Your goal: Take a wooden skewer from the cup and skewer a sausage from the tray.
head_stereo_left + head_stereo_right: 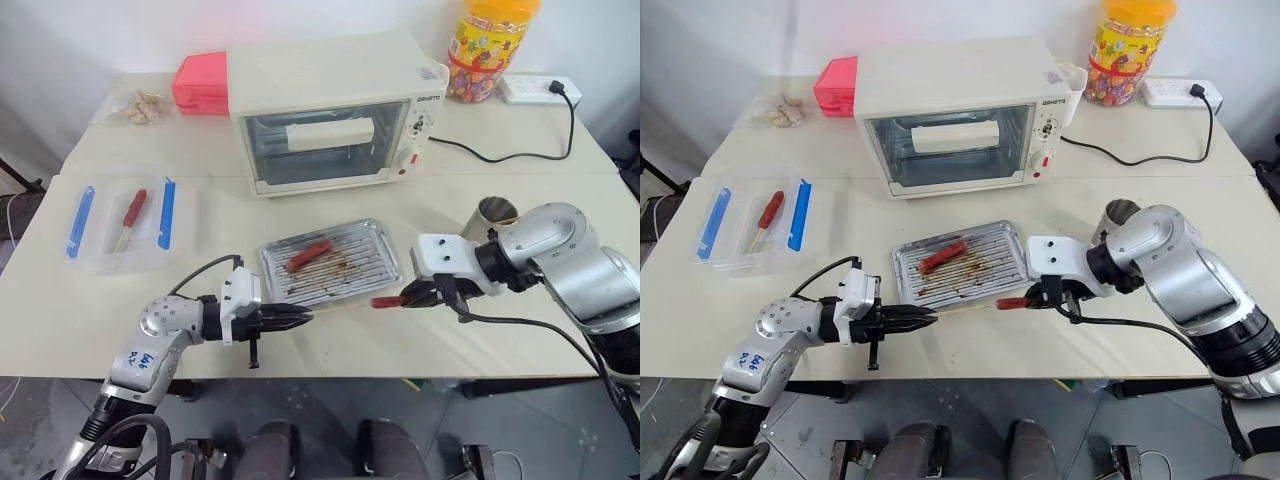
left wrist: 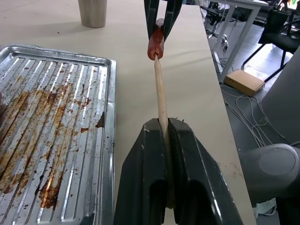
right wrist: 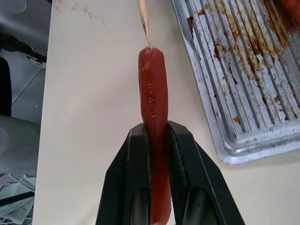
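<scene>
Left hand [image 1: 300, 318] is clamped on the wooden skewer [image 2: 160, 89], its two black fingers pressed tight against the thin stick, which runs level above the desk [image 1: 330, 350] toward the other arm. Right hand [image 1: 415, 296] pinches one sausage [image 3: 153, 117] lengthwise between its fingers, the free end facing the skewer. The pointed tip sits right at that end; it looks just pushed in, though how deep is hard to tell. Both are held over the bare desk just in front of the tray [image 1: 385, 240], near its front edge. A second sausage [image 1: 309, 254] lies on the tray's ribbed, grease-stained rack. The cup [image 1: 494, 213] stands to the tray's right, behind the right arm. Farther left, a clear plastic box [image 1: 100, 255] with blue clips holds a skewered sausage. Behind the tray sits a white toaster oven [image 1: 330, 110].
</scene>
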`<state>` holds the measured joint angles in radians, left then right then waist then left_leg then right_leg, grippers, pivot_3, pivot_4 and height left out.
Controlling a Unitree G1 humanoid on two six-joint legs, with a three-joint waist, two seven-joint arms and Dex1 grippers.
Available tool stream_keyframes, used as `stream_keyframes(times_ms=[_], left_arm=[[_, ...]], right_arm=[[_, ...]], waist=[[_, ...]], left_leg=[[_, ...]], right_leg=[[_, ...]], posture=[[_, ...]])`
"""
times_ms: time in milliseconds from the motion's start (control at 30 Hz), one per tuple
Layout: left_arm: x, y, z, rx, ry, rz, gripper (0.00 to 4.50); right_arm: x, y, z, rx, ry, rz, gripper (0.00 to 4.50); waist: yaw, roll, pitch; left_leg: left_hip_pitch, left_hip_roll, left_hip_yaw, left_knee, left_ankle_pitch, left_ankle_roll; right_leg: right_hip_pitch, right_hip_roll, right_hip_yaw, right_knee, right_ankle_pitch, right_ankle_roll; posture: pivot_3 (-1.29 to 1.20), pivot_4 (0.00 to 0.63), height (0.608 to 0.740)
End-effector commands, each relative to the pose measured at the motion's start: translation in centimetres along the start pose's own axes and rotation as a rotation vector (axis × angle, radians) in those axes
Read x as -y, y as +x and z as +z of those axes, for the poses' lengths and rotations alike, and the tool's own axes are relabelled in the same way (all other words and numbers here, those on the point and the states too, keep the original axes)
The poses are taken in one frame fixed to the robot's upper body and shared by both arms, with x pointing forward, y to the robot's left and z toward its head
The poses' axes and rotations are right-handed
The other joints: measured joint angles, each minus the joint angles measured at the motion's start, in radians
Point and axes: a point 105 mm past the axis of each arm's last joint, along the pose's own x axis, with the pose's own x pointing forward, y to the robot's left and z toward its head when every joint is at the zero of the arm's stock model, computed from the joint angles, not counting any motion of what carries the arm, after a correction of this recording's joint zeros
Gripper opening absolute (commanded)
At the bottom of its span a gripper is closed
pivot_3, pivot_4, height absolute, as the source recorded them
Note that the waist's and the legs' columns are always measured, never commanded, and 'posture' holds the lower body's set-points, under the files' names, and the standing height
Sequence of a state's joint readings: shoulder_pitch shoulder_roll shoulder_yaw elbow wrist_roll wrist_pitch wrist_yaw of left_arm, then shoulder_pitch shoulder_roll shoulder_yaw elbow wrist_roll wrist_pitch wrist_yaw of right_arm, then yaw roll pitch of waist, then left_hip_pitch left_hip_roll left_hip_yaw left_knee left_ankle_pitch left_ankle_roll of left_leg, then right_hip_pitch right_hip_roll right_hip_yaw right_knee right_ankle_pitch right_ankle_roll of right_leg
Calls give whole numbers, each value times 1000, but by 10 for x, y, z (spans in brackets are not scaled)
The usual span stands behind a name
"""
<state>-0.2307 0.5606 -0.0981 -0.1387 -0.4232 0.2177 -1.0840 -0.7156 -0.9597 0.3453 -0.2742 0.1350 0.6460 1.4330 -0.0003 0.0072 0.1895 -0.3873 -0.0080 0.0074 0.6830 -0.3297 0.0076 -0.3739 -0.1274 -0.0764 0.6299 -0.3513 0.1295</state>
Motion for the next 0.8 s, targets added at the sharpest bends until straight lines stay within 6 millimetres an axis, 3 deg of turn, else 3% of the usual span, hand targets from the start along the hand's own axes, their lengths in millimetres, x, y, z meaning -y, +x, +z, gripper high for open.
stream_keyframes(times_ms=[33,800], left_arm=[[-1,-2,2,4,11,7,0],[-2,3,3,19,18,2,0]], right_arm=[[-1,-7,1,-10,-25,-10,322],[-4,7,23,48,-68,32,322]], waist=[[0,0,0],[-1,0,0]], left_leg=[[0,0,0,0,0,0],[0,0,0,0,0,0]], right_leg=[[0,0,0,0,0,0],[0,0,0,0,0,0]], posture=[[0,150,740],[0,150,740]])
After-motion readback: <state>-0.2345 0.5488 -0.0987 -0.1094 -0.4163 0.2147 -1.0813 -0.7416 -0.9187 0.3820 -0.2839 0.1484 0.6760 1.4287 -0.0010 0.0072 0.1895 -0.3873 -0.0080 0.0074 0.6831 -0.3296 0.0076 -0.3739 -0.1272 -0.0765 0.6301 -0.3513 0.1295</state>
